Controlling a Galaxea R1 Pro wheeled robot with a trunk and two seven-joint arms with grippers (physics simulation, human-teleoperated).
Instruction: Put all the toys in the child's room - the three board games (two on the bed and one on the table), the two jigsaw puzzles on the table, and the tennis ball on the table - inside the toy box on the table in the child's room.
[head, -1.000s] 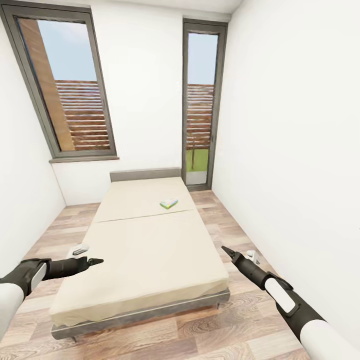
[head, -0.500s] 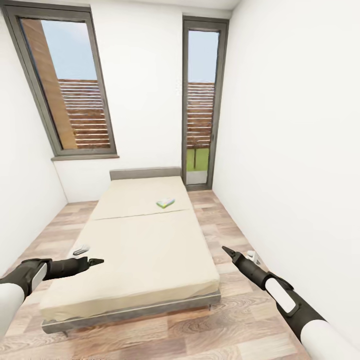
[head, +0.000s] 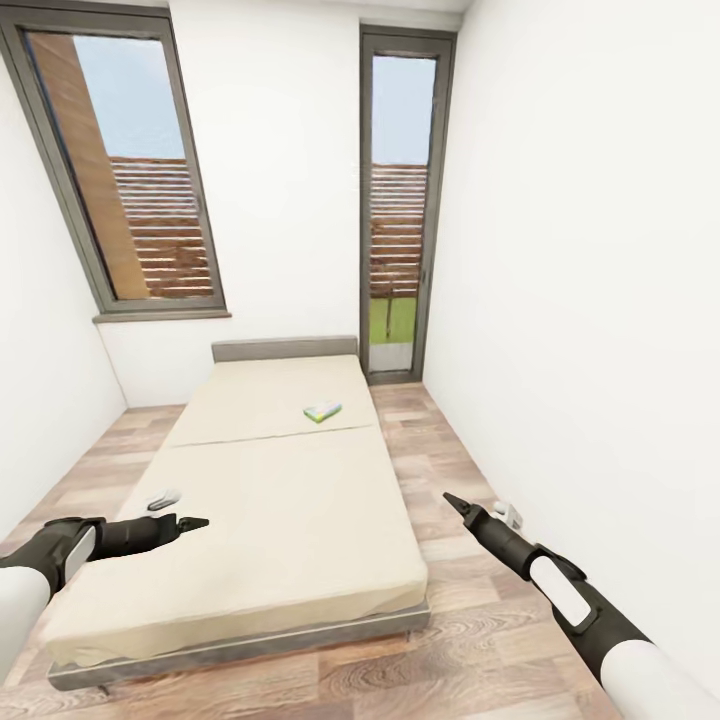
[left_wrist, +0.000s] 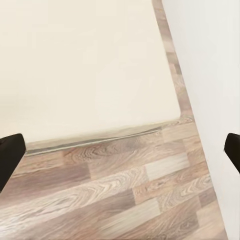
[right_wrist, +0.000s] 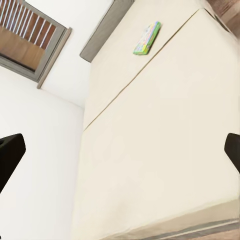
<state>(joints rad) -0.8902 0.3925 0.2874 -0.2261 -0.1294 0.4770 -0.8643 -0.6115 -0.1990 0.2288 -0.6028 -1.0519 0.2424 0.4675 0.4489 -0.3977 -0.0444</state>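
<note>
Your left tool (head: 190, 522) and right tool (head: 449, 499) both hang empty with fingers apart, the right over the floor and the left over the bed (head: 260, 500); one board game (head: 322, 411) lies flat near its headboard end

Board game (head: 322, 411) on bed (head: 260, 500) (far half), windows (head: 130, 170) behind.

The small flat green, white and yellow box (head: 322, 411) on the far half of the wide beige bed (head: 260, 500) is too small for its print to be read. The bed's near left corner is just inside the wide view's edge. Both black-and-white arms leave that view at its near corners. In each wrist view only the black fingertips (left_wrist: 10, 156) (right_wrist: 10, 152) show, at the side edges.
</note>
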